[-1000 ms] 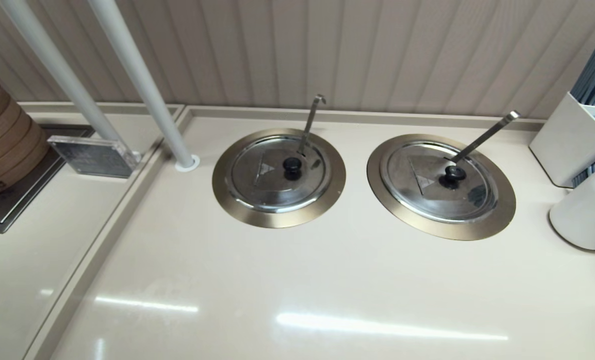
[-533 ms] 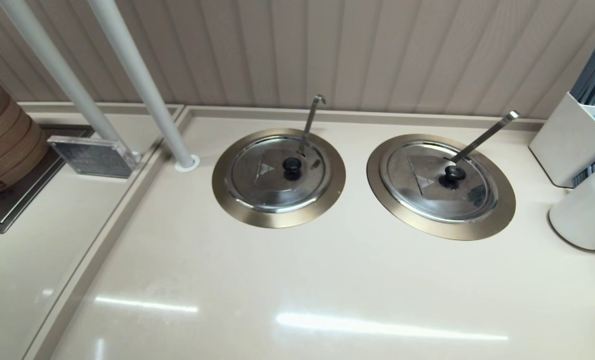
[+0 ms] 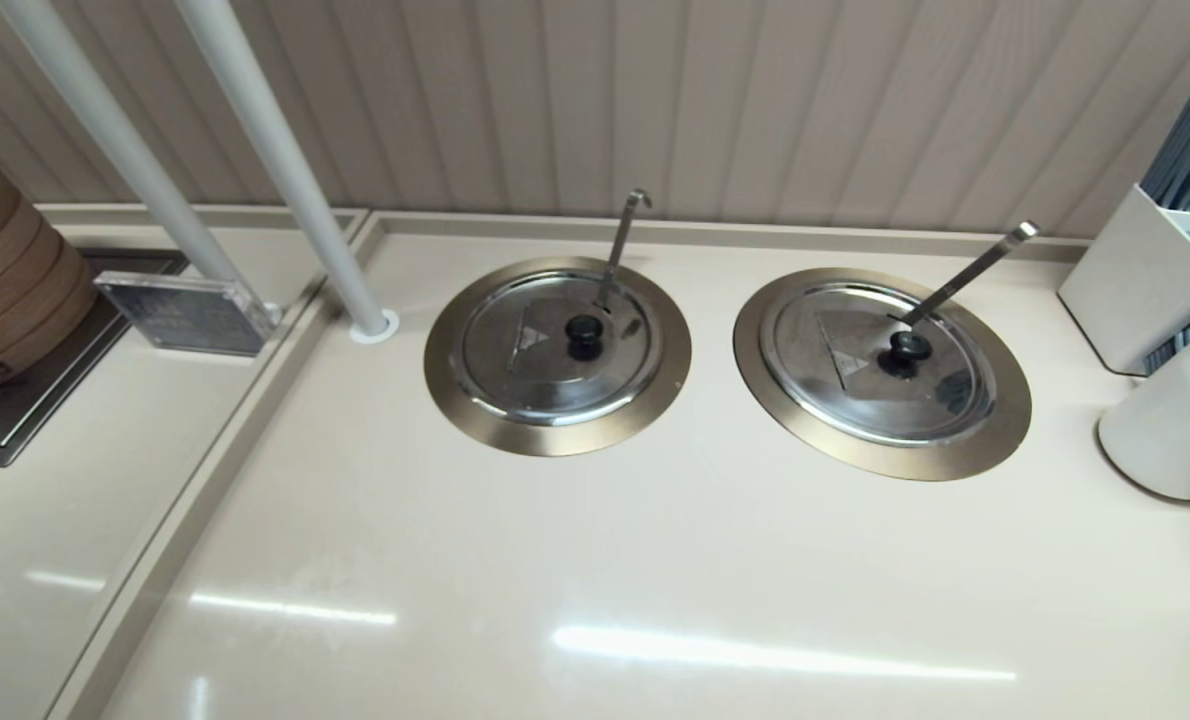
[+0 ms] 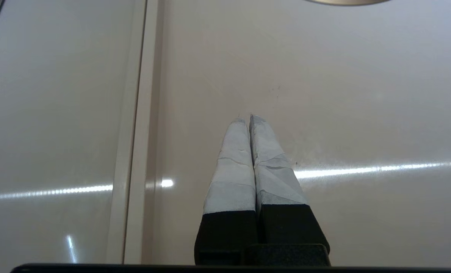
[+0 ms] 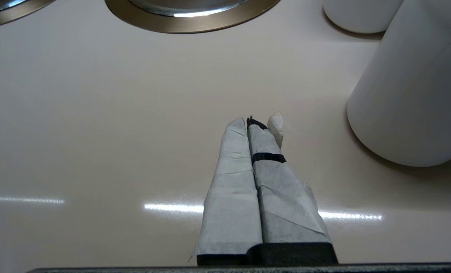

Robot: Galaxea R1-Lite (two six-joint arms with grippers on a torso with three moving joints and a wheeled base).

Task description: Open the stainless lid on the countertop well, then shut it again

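The stainless lid [image 3: 545, 350] lies flat on the countertop well, covering it, its black knob [image 3: 584, 334] at the centre and a small pale triangle beside it. The well's bronze ring [image 3: 475, 405] surrounds the lid, and the ladle handle [image 3: 619, 245] with a hooked tip rises from the rim slot. Neither arm shows in the head view. My left gripper [image 4: 247, 119] is shut and empty over bare counter, a sliver of the bronze ring [image 4: 346, 2] far ahead of it. My right gripper [image 5: 248, 121] is shut and empty too, over the counter short of both wells.
The twin lid [image 3: 880, 365] with a flat-ended ladle handle [image 3: 970, 270] sits to the right. White cups [image 3: 1175, 420] and a utensil holder [image 3: 1145, 280] crowd the right edge; one cup [image 5: 411, 94] is near my right gripper. Two white poles [image 3: 285, 170] and a bamboo steamer [image 3: 5, 290] stand at left.
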